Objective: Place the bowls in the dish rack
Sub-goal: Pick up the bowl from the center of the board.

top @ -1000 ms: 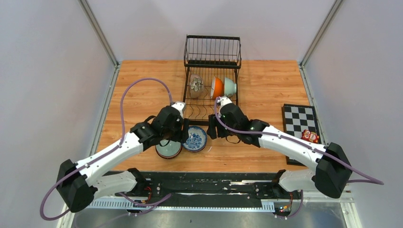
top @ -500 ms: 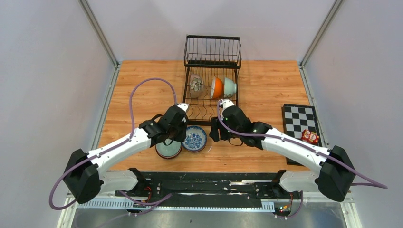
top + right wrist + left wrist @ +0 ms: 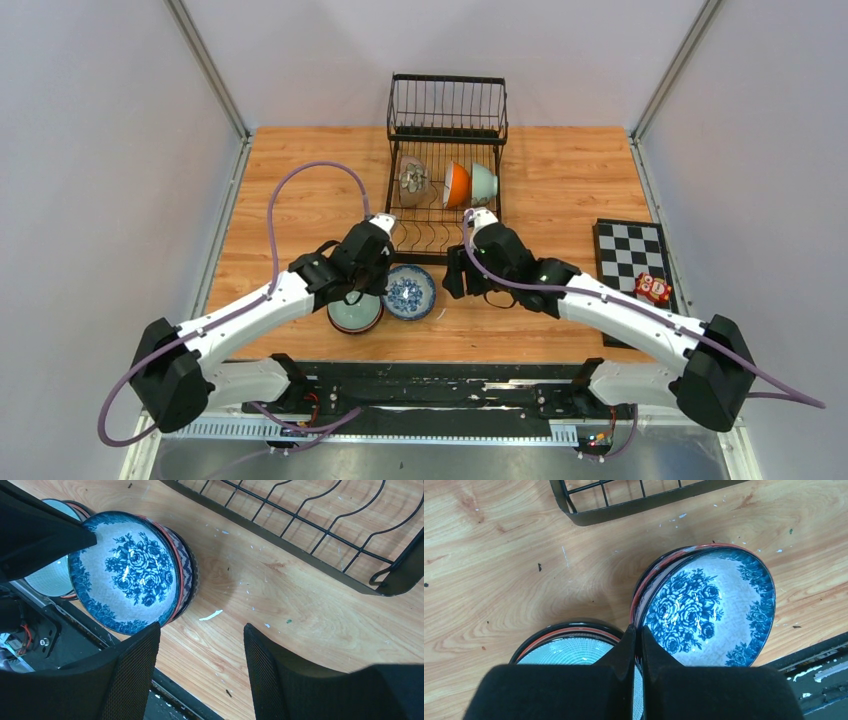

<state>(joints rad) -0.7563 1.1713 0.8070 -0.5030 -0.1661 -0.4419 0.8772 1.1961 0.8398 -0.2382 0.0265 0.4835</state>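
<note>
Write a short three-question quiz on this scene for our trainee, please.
1. How many bowls are in the rack?
2. True or false: the left jaws are wide open.
3. What lies on the checkerboard? A) a red item B) an orange bowl C) nothing

Key:
1. Three.
2. False; they are closed at the blue bowl's rim.
3. A.

Glossy ceramic bowl [image 3: 709, 610], wood-grain table [image 3: 514, 570]
</note>
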